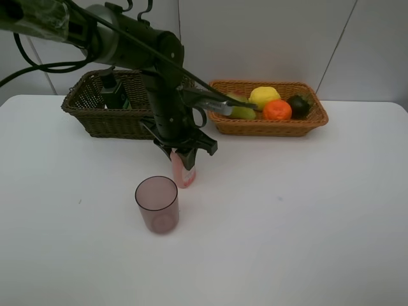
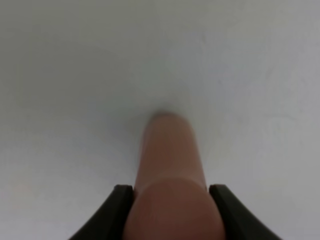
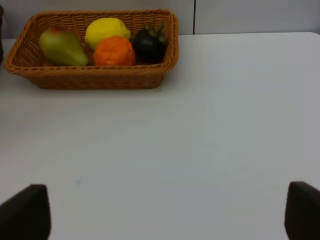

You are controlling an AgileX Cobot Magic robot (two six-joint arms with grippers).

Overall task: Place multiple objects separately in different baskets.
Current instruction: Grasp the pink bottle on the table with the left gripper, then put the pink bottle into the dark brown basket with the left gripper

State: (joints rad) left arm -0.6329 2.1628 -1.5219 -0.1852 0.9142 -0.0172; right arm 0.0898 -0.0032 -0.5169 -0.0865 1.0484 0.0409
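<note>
Far left, back of white table (image 1: 306, 217): deep rectangular dark olive-brown wicker basket (image 1: 89, 118), with a dark green bottle (image 1: 113, 93) standing inside, cap up.

Nearer the camera, left of centre: translucent pink plastic cup (image 1: 157, 204), upright on the table, mouth up, outside both baskets.

Just right of and behind the cup: small pink bottle (image 1: 185, 174), roughly upright, base down at the table surface; cannot tell whether resting or just lifted. Contact with the cup also unclear. Outside both baskets.

Over that bottle: black left arm reaching down from upper left, left gripper (image 1: 183, 155) clamped on the small pink bottle's upper end. Left wrist view: black fingers (image 2: 119, 210) pressed against both sides of the bottle, far end of the bottle pointing at bare table.

Right of centre, back of table, beside the dark basket: shallower rectangular light orange-tan wicker basket (image 1: 271, 126). Inside, left to right: green-red pear (image 1: 240, 109), yellow lemon (image 1: 264, 95), orange (image 1: 277, 110) in front of the lemon, dark mangosteen (image 1: 299, 104). All close together.

Right gripper (image 3: 160, 215): seen only in the right wrist view, fingertips spread wide apart, holding nothing, over bare table, well apart from the tan basket.
</note>
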